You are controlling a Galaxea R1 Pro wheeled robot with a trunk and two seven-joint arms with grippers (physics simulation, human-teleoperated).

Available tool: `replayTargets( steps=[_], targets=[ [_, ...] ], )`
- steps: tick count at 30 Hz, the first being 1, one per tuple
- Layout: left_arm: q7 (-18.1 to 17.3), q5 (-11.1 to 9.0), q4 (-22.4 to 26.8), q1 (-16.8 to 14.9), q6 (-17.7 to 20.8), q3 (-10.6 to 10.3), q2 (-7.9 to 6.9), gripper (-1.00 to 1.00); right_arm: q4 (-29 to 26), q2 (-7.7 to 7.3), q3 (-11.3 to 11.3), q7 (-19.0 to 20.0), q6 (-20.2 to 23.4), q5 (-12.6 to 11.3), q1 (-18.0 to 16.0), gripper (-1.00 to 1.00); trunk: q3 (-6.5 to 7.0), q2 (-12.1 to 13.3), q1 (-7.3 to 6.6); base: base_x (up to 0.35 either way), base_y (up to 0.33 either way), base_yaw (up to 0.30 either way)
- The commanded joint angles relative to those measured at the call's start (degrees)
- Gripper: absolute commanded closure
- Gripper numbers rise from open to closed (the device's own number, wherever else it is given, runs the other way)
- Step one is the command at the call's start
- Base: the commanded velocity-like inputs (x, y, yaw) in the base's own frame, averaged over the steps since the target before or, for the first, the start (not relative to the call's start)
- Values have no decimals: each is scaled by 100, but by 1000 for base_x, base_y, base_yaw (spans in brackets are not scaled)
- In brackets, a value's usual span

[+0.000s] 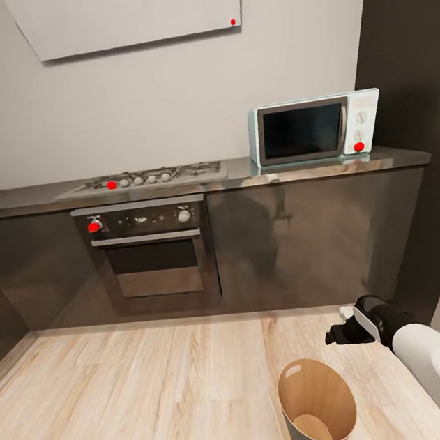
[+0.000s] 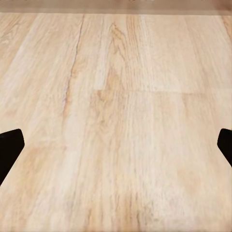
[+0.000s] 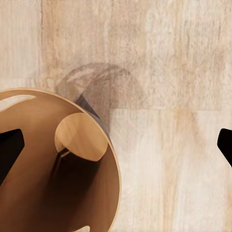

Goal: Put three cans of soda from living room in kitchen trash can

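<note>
The robot stands in the kitchen by the trash can (image 1: 318, 406), which looks empty, with both grippers' jaws spread wide and holding nothing, so no soda can appears delivered yet.

One tash can (image 1: 318, 406), one microwave (image 1: 315, 128), one oven (image 1: 153, 247), one hob (image 1: 147, 179), one wall panel (image 1: 129, 11), all counted.

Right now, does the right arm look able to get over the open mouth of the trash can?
Probably yes. The right gripper hangs open above the wood floor, just beyond the trash can, whose mouth faces up with nothing between them. Its wrist camera already sees the bin's rim.
</note>
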State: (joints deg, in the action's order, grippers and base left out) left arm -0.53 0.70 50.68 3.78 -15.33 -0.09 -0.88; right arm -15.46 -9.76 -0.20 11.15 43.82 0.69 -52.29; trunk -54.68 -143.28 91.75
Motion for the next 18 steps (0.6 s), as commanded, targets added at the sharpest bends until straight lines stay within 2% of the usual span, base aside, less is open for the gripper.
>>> replayTargets(
  steps=[1, 9, 18],
  targets=[
    [0, -2, 1, 0, -1, 0, 0, -100, 2, 0, 1, 0, -1, -2, 0, -100, 0, 0, 0, 0, 0, 0],
    [0, -5, 3, 0, 1, 1, 0, -100, 23, 8, 3, -7, -5, 1, 2, -100, 0, 0, 0, 0, 0, 0],
    [0, -1, 4, 0, 2, 4, 0, -100, 202, 10, 4, -7, -15, 11, 91, -100, -199, -12, 23, 0, 0, 0]
  ],
)
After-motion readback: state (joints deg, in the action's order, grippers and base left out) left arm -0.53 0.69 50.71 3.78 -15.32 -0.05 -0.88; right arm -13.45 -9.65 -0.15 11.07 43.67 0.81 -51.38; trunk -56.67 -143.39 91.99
